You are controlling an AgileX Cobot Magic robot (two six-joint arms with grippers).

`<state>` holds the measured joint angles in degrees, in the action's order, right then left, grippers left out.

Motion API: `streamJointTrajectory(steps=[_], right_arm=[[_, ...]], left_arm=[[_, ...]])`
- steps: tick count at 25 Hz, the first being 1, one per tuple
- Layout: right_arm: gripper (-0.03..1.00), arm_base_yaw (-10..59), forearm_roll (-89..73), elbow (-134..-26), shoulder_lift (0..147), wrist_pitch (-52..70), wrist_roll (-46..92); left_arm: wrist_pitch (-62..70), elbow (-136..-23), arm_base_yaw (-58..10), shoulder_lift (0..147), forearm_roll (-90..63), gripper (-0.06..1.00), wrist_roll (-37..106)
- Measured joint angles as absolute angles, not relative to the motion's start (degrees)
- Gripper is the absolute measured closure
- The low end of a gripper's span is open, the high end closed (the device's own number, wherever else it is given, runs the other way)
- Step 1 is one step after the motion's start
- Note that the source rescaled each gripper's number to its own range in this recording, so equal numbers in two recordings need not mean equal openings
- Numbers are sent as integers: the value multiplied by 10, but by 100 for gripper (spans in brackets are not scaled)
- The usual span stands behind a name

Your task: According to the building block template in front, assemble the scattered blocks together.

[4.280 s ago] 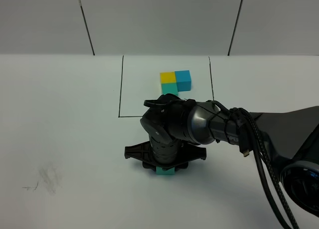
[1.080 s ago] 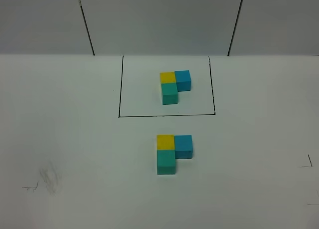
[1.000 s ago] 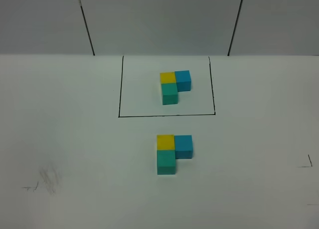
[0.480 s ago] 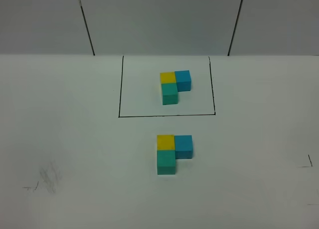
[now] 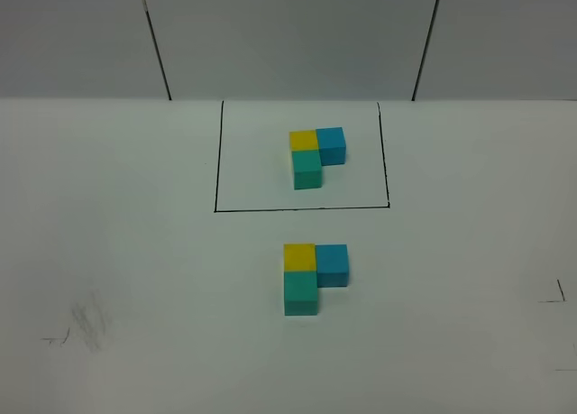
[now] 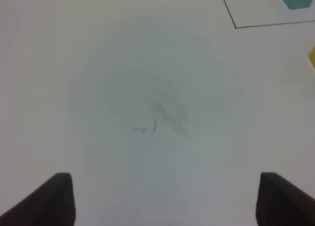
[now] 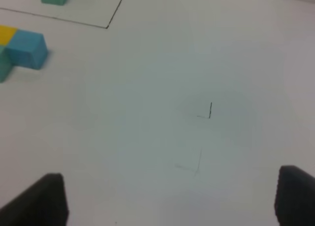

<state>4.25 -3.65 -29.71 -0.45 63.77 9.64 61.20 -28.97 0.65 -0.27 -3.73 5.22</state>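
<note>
On the white desk [image 5: 126, 252] the building block template [image 5: 316, 156] is seen toward twelve o'clock in the exterior high view, enclosed by a thin black drawn rectangle [image 5: 216, 161]. It is made of three joined cubes: yellow at the corner, blue touching it at three o'clock, teal-green touching it at six o'clock.

At six o'clock from the frame, outside its line, the scattered blocks [image 5: 314, 277] are found pushed together in the same L. The yellow block [image 5: 298, 256] is flanked at three o'clock by the blue block [image 5: 332, 263] and at six o'clock by the teal-green block [image 5: 299, 293] (all three touching, none stacked).

No arm is shown in the high view. In each wrist view only two dark fingertips are seen, set far apart with bare desk between them: the left claw [image 6: 165, 199] is spread wide and holds nothing, and the right claw [image 7: 172, 199] is likewise spread and empty. Faint pen marks [image 6: 145, 128] are visible on the desk ahead of the left claw.
</note>
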Motion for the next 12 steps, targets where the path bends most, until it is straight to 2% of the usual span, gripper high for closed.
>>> streamJointTrajectory(steps=[6, 12], right_arm=[[24, 43, -69, -297, -4, 627, 96], [24, 43, -34, -297, -4, 639, 96]], left_arm=[[612, -290, 6, -3, -37, 27, 52], [612, -290, 6, -3, -37, 27, 52]])
